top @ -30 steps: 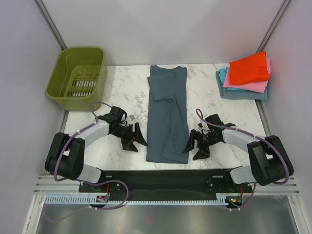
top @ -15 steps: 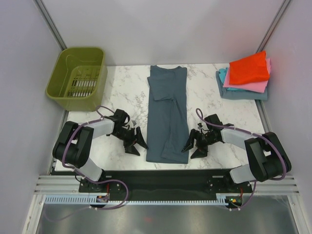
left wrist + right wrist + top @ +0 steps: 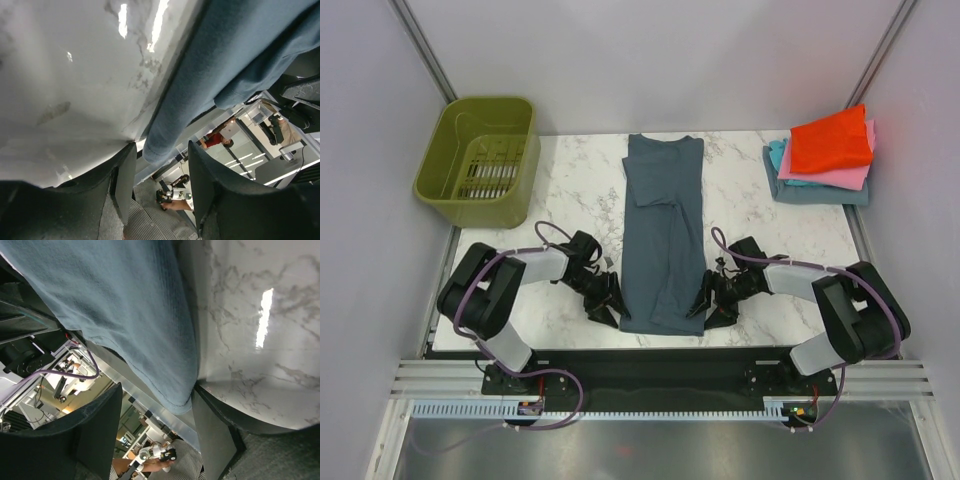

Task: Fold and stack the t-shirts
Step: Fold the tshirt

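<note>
At the near hem of the long slate blue-grey cloth t-shirt (image 3: pixel 663 240), which lay flat and folded to a narrow strip down the middle of the white marble-patterned table (image 3: pixel 580 180), both tools had come in low. The left gripper (image 3: pixel 611 303) sat at the shirt's near left corner with its black fingers (image 3: pixel 122 180) about half parted, the rolled hem edge lying in the gap between them. The right gripper (image 3: pixel 705 303) sat at the shirt's near right corner, its black fingers (image 3: pixel 100 430) spread somewhat wider, the corner of the hem between them. Neither had closed on the cloth, though whether a pad already brushed it was hard to tell from the wrist views. The shirt's near hem stopped just short of the table's near edge, and its collar end pointed away. Beyond and left of the shirt stood the olive-green plastic slotted basket (image 3: pixel 470 205). Beyond and right of the shirt lay the stack of folded shirts: red-orange (image 3: pixel 830 140) on top, pink (image 3: pixel 850 178) under it, teal blue (image 3: pixel 775 155) beneath.
</note>
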`<state>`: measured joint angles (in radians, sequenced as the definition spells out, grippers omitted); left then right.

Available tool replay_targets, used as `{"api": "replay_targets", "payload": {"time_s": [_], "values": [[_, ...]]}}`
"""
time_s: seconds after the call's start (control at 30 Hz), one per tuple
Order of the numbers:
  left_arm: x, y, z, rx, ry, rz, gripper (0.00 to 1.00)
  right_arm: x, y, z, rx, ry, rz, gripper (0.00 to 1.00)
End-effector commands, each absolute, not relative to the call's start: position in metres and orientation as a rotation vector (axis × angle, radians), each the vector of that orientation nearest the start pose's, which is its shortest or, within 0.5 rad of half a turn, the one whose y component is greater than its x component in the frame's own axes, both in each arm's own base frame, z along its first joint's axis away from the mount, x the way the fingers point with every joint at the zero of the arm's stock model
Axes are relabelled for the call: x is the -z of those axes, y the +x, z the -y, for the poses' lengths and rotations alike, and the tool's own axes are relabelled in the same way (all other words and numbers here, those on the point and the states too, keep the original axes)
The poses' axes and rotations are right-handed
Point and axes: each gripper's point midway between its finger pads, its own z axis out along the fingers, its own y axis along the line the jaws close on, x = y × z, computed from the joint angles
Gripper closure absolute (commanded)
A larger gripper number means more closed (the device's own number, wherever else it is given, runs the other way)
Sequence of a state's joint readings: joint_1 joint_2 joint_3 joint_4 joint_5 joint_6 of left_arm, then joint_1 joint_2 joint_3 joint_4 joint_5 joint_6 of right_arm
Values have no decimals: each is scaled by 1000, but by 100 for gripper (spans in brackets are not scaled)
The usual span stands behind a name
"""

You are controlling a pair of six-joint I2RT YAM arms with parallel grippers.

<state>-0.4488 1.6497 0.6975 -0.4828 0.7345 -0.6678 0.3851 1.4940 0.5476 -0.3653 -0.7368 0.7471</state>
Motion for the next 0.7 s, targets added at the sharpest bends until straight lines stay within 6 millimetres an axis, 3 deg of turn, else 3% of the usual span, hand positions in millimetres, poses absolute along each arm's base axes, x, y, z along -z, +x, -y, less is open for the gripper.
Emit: {"api": "replay_targets", "payload": {"time_s": [0.0, 0.13, 0.43, 0.5, 0.6, 0.63, 0.67], "values": [[-18, 149, 226, 1149, -328, -3196, 47, -17, 148, -208, -1180, 408, -3045, 34], [-13, 149, 228, 1139, -337, -3197, 50, -17, 151, -211, -1205, 413, -3030, 38], [-13, 149, 234, 1137, -297, -3195, 67, -20, 149, -212, -1225, 398, -3025, 64], [-13, 148, 234, 1135, -291, -3195, 76, -21, 149, -213, -1233, 389, -3018, 67], [-14, 146, 233, 1127, -281, -3196, 88, -23, 150, -213, -1240, 373, -3005, 81], [-14, 146, 233, 1120, -277, -3196, 96, -23, 150, -213, -1238, 370, -3004, 91], [-16, 148, 233, 1117, -267, -3186, 98, -25, 152, -214, -1240, 362, -2994, 96]]}}
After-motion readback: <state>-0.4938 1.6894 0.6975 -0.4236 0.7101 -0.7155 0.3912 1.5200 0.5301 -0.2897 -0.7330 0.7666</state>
